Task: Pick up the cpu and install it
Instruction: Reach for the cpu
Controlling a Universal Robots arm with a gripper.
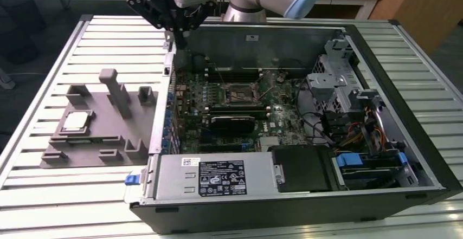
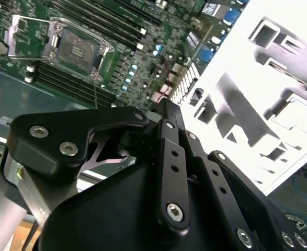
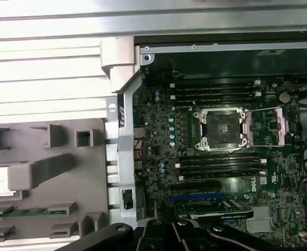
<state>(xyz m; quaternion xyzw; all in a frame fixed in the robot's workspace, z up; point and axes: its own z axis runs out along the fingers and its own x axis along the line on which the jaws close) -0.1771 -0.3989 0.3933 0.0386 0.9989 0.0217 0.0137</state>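
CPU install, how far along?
Nothing done yet. The small silver square cpu lies untouched on the grey plastic fixture plate. The black pincer hovers over the open computer case's wall, apart from the cpu. The silver square socket frame sits open and empty, so pickup and install remain.

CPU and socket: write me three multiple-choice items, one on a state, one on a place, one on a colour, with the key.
1. The socket is:
A shut over a chip
B open and empty
C under a cooler

2. The cpu lies:
A in the socket
B in a person's hand
C on the fixture plate

3. The cpu's top is:
A pale silver
B blue
C black

Key:
1 B, its frame is swung back and its bed is bare.
2 C, it rests on the plate, outside the case, at the exterior view's left.
3 A, it shows pale against the grey plate.
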